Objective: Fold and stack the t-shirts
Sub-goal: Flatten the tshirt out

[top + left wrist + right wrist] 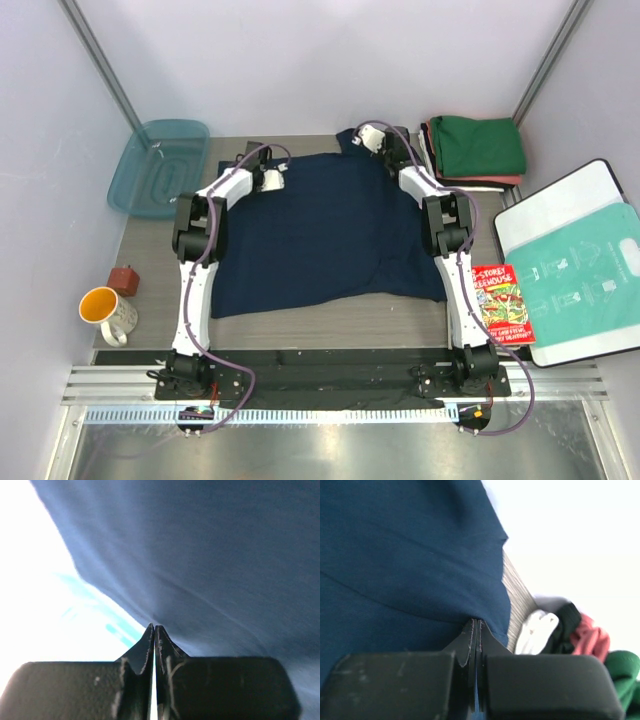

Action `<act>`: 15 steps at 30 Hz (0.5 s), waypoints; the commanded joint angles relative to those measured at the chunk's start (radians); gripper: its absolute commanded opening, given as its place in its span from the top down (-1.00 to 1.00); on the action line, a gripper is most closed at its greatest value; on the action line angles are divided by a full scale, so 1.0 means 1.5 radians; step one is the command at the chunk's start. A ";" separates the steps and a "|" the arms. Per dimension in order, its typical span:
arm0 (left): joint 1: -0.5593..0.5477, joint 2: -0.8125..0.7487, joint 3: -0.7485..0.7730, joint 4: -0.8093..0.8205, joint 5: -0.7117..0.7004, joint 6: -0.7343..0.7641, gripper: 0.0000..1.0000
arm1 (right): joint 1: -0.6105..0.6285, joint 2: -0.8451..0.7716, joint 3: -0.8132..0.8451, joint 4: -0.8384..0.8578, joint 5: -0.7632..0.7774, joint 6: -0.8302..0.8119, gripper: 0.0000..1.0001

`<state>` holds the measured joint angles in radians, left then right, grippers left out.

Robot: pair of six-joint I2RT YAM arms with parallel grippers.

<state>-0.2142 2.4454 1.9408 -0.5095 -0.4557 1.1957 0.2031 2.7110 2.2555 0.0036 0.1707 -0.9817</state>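
A dark navy t-shirt (320,235) lies spread over the middle of the table. Its far edge is raised at both corners. My left gripper (273,180) is at the shirt's far left corner, and in the left wrist view its jaws (155,628) are shut, with the navy cloth (215,555) rising from the tips. My right gripper (368,140) is at the far right corner. It (477,621) is shut with navy cloth (405,545) showing between the jaws. Folded t-shirts are stacked at the back right, green (478,146) over salmon-red (495,182) and white.
A teal plastic tray (158,167) lies at the back left. A yellow mug (106,311) and a small red-brown block (125,279) stand at the left edge. A book (503,304) lies beside the right arm, with a white board carrying a teal-printed bag (585,265) further right.
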 commanded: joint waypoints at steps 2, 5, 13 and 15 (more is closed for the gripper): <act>-0.004 -0.016 -0.028 0.201 -0.079 -0.012 0.99 | -0.007 -0.030 -0.036 0.131 0.082 0.020 0.93; -0.008 -0.064 -0.046 0.238 -0.089 -0.065 0.61 | -0.005 -0.110 -0.105 0.159 0.082 0.054 0.27; -0.014 -0.310 -0.219 0.225 -0.026 -0.128 -0.46 | -0.002 -0.446 -0.373 0.067 -0.035 0.063 -0.56; -0.014 -0.408 -0.264 0.124 0.062 -0.122 -0.43 | -0.002 -0.512 -0.432 -0.030 -0.097 0.023 -0.63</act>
<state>-0.2279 2.1159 1.6360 -0.2276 -0.5140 1.0458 0.1982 2.2093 1.7119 0.1139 0.1909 -0.9081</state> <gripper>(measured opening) 0.723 0.796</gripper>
